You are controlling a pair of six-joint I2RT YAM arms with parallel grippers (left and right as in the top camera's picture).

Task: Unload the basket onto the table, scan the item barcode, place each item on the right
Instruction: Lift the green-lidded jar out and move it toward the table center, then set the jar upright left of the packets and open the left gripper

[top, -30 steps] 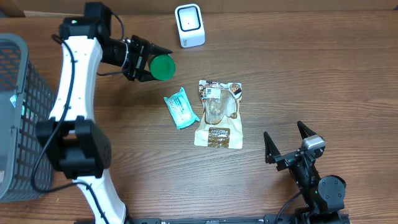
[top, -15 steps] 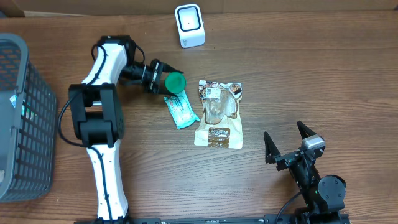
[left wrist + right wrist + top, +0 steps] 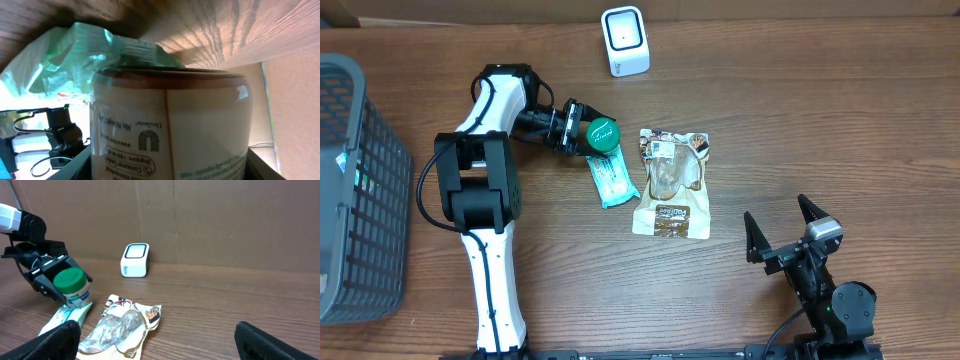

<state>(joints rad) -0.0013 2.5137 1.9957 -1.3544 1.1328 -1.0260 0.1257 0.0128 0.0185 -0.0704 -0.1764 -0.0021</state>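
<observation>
A jar with a green lid (image 3: 601,134) and a white printed label (image 3: 170,125) is held roughly upright, low over the table, with my left gripper (image 3: 582,133) shut on it. Its label fills the left wrist view. The jar is over the top of a teal packet (image 3: 612,178). The white barcode scanner (image 3: 625,40) stands at the back of the table, apart from the jar. My right gripper (image 3: 788,238) rests open near the front right with nothing between its fingers (image 3: 55,340).
A clear-windowed snack pouch (image 3: 672,183) lies flat to the right of the teal packet. A grey wire basket (image 3: 350,180) stands at the left edge. A cardboard wall (image 3: 225,225) backs the table behind the scanner.
My left arm has swung down and right with the jar, from the back left to just above the teal packet. The green lid now faces more upward. The right arm has not moved.
</observation>
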